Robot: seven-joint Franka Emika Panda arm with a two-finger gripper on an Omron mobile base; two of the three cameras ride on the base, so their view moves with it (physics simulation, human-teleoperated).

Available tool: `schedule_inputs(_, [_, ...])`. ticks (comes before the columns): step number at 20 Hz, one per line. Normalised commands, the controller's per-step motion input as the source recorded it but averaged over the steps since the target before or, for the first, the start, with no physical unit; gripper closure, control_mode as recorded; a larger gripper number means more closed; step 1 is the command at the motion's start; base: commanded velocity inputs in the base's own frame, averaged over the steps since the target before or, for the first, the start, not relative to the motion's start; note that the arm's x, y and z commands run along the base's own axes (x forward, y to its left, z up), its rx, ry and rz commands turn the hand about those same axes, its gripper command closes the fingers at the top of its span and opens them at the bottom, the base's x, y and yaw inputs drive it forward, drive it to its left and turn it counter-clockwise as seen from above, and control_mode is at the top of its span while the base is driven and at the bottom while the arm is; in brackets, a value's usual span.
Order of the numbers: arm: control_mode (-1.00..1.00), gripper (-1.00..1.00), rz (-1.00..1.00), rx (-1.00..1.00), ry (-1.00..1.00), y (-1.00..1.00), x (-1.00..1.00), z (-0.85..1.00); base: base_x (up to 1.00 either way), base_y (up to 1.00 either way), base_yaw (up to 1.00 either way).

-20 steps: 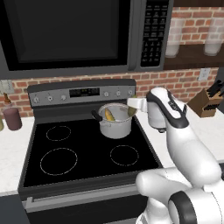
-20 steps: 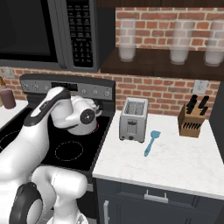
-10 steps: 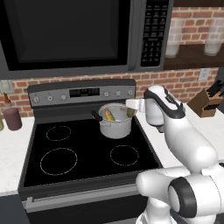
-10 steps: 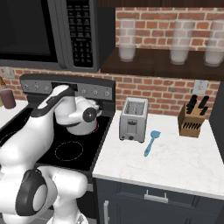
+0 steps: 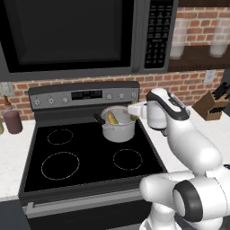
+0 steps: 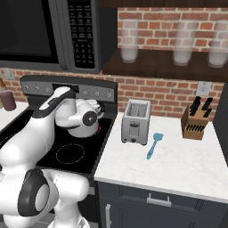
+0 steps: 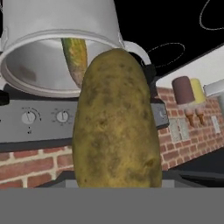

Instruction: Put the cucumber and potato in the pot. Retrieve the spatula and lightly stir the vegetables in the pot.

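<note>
The steel pot (image 5: 118, 130) stands on the stove's back right burner, with the yellow-green cucumber (image 5: 111, 118) leaning inside it. My gripper (image 5: 133, 112) hovers at the pot's right rim, turned sideways toward it and shut on the potato (image 7: 116, 120). In the hand view the brown potato fills the foreground and hides my fingertips. Behind it is the pot's open mouth (image 7: 52, 52) with the cucumber (image 7: 75, 59) in it. The blue-grey spatula (image 6: 152, 144) lies on the white counter to the right of the toaster, far from my hand.
The silver toaster (image 6: 136, 121) stands by the stove's right edge and a knife block (image 6: 196, 122) sits at the back right of the counter. A dark jar (image 5: 12, 121) stands left of the stove. The microwave (image 5: 72, 36) hangs low over the burners.
The hand with the potato has stayed at the pot's right rim. The arm's upper links have shifted slightly.
</note>
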Motion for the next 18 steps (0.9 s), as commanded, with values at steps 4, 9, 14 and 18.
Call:
schedule_inputs(4, [-1.0,1.0,-0.03,-0.04,0.0,0.0,0.15,-0.08,0.0,0.0,0.0])
schedule_inputs(9, [-1.0,1.0,-0.03,-0.02,0.05,0.0,0.22,-0.15,0.0,0.0,0.0])
schedule_inputs(14, [-1.0,1.0,-0.02,0.0,0.08,0.0,0.19,-0.12,0.0,0.0,0.0])
schedule_inputs(18, [-1.0,1.0,-0.01,-0.04,0.01,0.0,0.11,-0.19,0.0,0.0,0.0])
